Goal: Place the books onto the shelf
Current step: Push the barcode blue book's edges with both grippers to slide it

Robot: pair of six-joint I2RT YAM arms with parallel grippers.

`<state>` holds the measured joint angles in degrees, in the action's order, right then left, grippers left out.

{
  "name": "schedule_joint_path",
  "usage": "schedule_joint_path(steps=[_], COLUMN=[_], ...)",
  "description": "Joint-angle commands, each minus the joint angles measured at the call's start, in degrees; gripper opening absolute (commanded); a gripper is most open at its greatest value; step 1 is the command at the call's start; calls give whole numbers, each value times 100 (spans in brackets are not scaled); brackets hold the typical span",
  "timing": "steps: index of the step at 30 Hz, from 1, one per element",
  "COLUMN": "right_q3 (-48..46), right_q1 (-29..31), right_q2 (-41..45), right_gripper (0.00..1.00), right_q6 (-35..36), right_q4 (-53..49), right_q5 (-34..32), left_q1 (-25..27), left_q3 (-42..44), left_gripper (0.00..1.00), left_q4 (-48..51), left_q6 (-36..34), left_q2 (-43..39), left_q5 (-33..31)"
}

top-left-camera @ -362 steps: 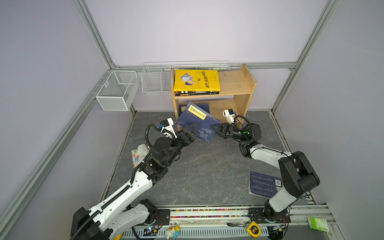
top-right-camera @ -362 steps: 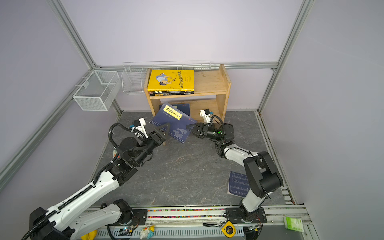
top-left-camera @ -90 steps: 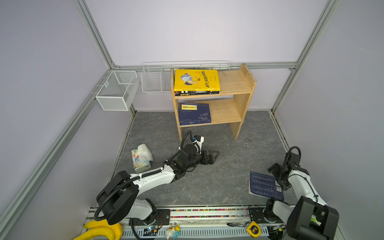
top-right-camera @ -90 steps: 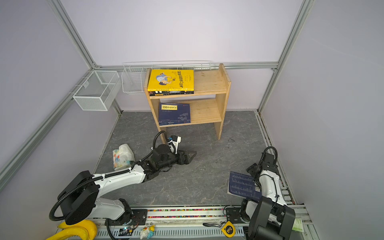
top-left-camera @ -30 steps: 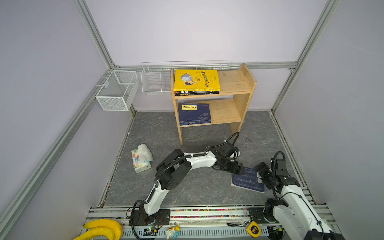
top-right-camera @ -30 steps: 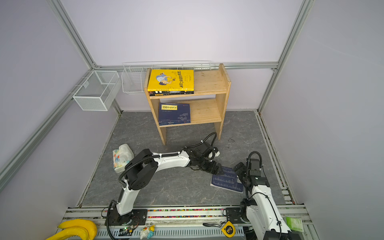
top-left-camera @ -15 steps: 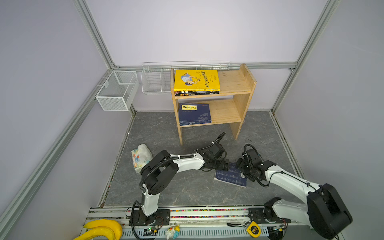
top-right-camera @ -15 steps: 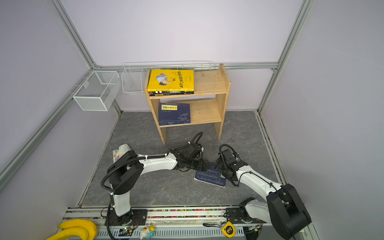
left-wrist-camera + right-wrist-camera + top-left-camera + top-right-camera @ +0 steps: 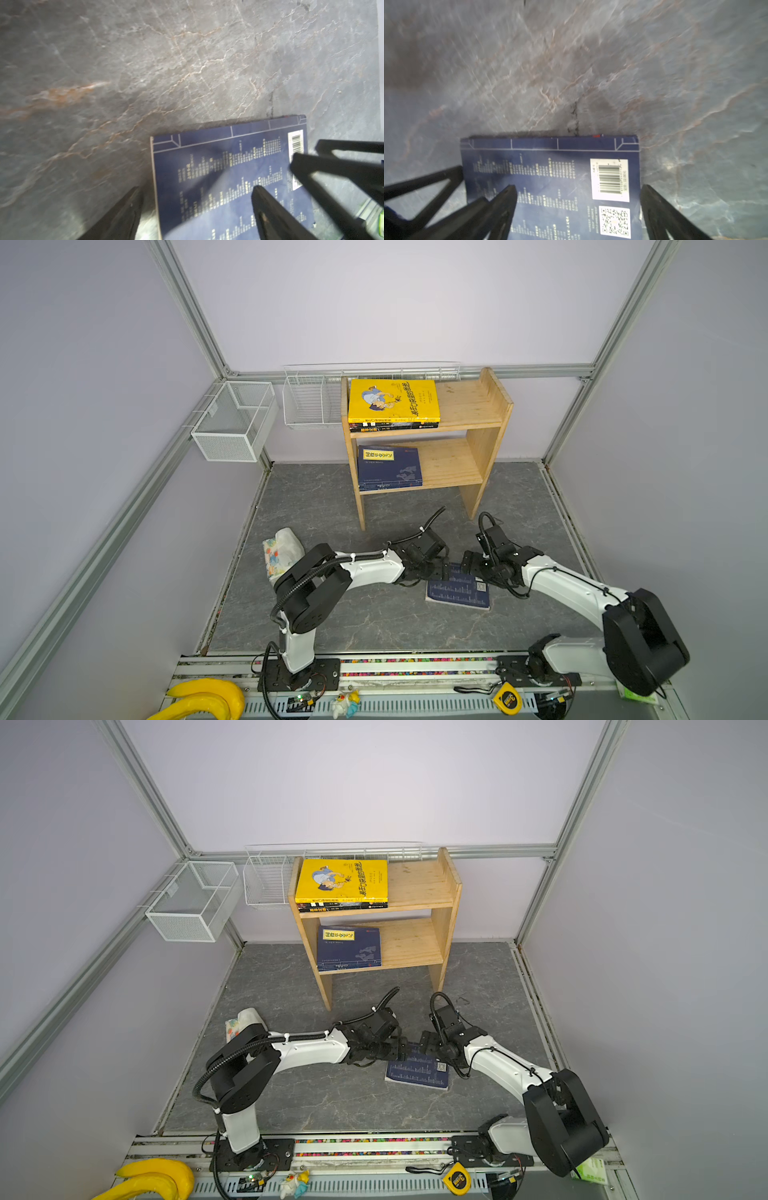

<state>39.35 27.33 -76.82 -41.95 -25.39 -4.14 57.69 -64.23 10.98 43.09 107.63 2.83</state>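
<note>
A navy book (image 9: 457,591) (image 9: 417,1073) lies flat on the grey floor, back cover up, barcode showing. My left gripper (image 9: 444,571) (image 9: 195,207) is open low over its far left corner, one finger (image 9: 270,212) over the cover and the other (image 9: 124,212) off its edge. My right gripper (image 9: 470,566) (image 9: 577,199) is open at the far right corner, straddling the barcode edge. The pine shelf (image 9: 469,406) stands behind. A yellow book (image 9: 392,400) tops a stack on its upper tier, and a navy book (image 9: 388,468) lies on its lower tier.
A tissue pack (image 9: 282,553) lies on the floor at the left. Two white wire baskets (image 9: 232,420) (image 9: 311,400) hang on the back left frame. Toy bananas (image 9: 199,699) and a yellow tape measure (image 9: 507,699) sit on the front rail.
The navy book has slid left from the right side toward the middle of the floor, with both grippers moving along at its far edge. The right arm reached inward.
</note>
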Motion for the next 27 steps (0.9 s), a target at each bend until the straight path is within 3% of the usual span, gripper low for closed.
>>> schedule_joint_path(steps=[1, 8, 13, 16, 27], right_q3=[-215, -470, -526, -499, -552], right_q1=[-95, -246, -246, -272, -326], right_q2=[-262, -428, -262, 113, 624], right_gripper=[100, 82, 58, 47, 27], right_q6=[530, 922, 876, 843, 327], right_q4=[-130, 320, 630, 429, 477], right_q5=[285, 1141, 1900, 1902, 1914], left_q1=[-39, -65, -103, -114, -231], left_q3=[-43, -143, -143, -142, -12], left_gripper=[80, 75, 73, 73, 72], left_q4=[231, 161, 63, 44, -113], left_q6=[112, 163, 169, 180, 277], left_q2=[324, 546, 594, 621, 642], left_q5=[200, 405, 546, 596, 693])
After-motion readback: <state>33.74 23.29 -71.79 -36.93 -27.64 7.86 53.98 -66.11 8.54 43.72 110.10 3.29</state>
